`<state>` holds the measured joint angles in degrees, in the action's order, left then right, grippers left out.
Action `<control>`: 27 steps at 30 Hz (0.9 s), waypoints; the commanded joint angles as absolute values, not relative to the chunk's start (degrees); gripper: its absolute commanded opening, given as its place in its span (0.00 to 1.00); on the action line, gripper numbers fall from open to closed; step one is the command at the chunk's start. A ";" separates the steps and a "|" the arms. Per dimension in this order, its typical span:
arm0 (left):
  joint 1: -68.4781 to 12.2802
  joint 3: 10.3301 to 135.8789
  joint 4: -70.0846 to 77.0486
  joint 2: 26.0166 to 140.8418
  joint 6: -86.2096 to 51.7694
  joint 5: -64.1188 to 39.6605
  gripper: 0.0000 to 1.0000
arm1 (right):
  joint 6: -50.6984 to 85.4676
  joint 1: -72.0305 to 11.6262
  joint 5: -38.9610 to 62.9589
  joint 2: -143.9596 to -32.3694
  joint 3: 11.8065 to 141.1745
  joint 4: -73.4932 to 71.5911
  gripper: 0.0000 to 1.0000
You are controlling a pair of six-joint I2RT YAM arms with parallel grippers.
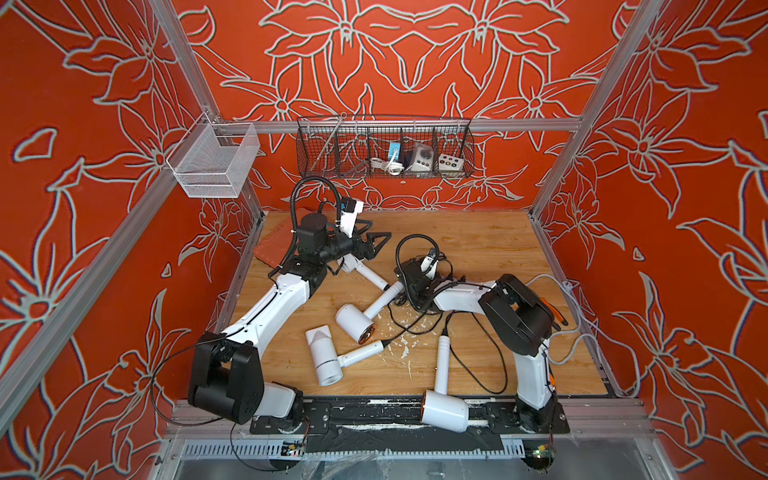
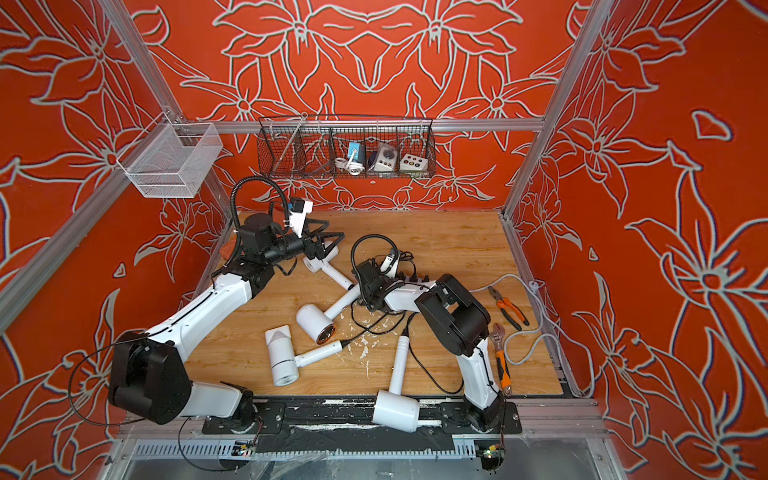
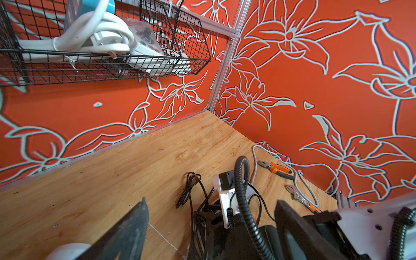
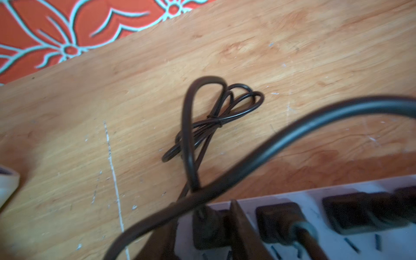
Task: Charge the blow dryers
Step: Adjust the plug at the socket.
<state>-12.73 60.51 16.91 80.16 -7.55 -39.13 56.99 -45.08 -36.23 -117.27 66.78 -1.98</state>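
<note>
Presently four white plastic hammer-shaped blow dryers lie scattered on the pale wooden tabletop (image 1: 478,237), none of them held. The far dryer (image 1: 365,272) lies toward the back left, with its barrel largely hidden under the left gripper (image 1: 376,239). That gripper's black triangular fingers (image 3: 132,227) are spread wide with nothing between them. The copper-mouthed dryer (image 1: 353,322) lies near the middle, its handle slanting up toward the right arm's wrist. Just in front of it lies the nozzle dryer (image 1: 322,357), which has a flat white nozzle on its barrel. The front dryer (image 1: 444,409) has its barrel over the black base plate (image 1: 374,411) at the near edge, and its handle points toward the back wall. Thin black cords (image 1: 478,353) trail from the handles toward the right gripper (image 4: 202,207). In the right wrist view that gripper stands over a flat white power strip (image 4: 337,245), its jaws on either side of a black plug (image 4: 209,227) seated in the strip. A sliver of white shows between one finger and the plug, so the grip looks released, though the view is blurred. Two more black plugs sit in sockets alongside, and a tied bundle of black cord (image 4: 216,121) lies on the wood just beyond. Orange-handled pliers (image 2: 509,309) and an adjustable wrench (image 2: 500,353) lie near the right wall. A black wire basket (image 1: 384,147) hangs on the back rail.
</note>
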 commanded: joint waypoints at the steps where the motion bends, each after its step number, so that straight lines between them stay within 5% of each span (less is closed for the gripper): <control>1: -12.22 59.90 18.45 78.50 -7.73 -39.90 0.87 | 58.81 -48.52 1.35 -126.05 62.06 20.47 0.44; 6: -11.82 59.91 18.54 78.40 -7.90 -40.08 0.87 | 56.72 -48.57 -1.88 -122.87 64.15 24.96 0.50; 13: -11.51 59.73 18.90 78.23 -8.09 -40.17 0.87 | 56.22 -48.67 -6.90 -118.81 65.86 30.43 0.38; 27: -11.34 59.61 19.15 78.49 -8.35 -40.25 0.86 | 54.95 -49.22 -12.15 -109.05 66.59 36.60 0.40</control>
